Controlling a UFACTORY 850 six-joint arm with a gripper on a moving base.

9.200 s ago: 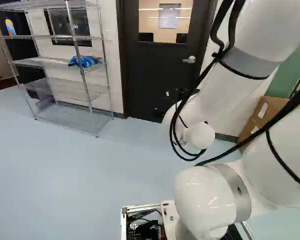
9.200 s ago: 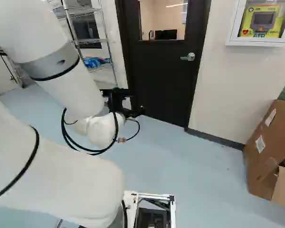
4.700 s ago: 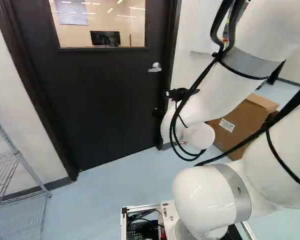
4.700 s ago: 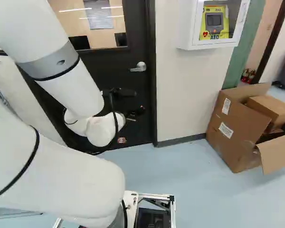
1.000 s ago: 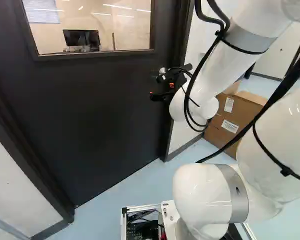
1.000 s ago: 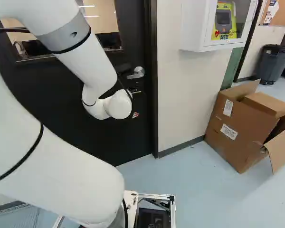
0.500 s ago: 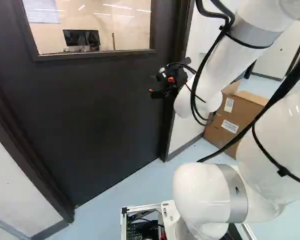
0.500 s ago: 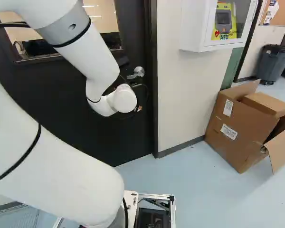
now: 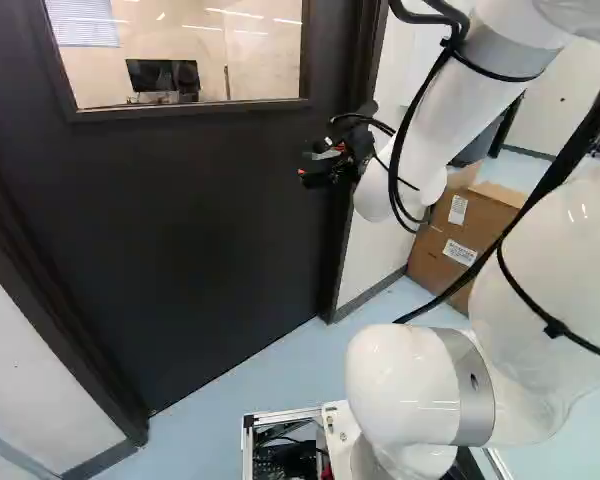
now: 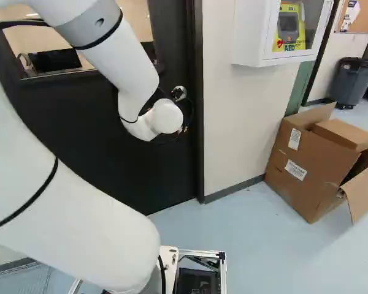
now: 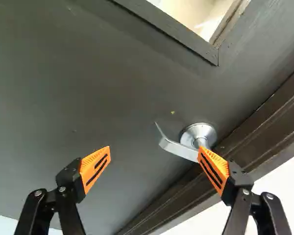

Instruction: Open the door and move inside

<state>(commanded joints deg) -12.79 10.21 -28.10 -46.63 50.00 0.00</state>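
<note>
The door handle (image 11: 179,149) lies ahead of the gripper (image 9: 312,164), close by one orange pad (image 11: 213,169), contact unclear; it is a silvery bent lever on a round plate; the fingers stand wide apart, ungripping; the dark door (image 9: 190,230) is closed.

Arm (image 10: 67,226) glossy white | grey bands (image 9: 475,390), black cables (image 9: 580,135) behind jaws | gripper (image 9: 308,166) black | pads (image 11: 90,164) orange, slotted | screws (image 11: 38,193) silver
</note>
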